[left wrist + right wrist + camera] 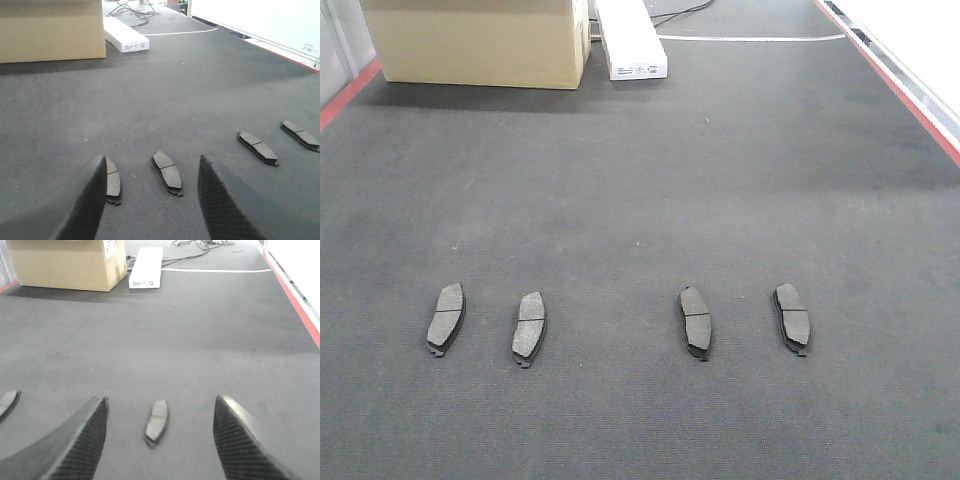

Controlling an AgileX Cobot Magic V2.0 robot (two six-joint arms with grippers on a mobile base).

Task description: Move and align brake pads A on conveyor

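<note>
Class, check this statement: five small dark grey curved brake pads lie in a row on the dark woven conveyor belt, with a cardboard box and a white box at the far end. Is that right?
Not quite: there are four pads, not five. The exterior front-facing view shows them all: small dark grey curved brake pads at and, in a row on the dark woven conveyor belt. The cardboard box and the white box do stand at the far end.

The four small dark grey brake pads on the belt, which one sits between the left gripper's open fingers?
The second dark grey brake pad from the left, framed between the left gripper fingers; the leftmost pad is half hidden behind one finger.
</note>
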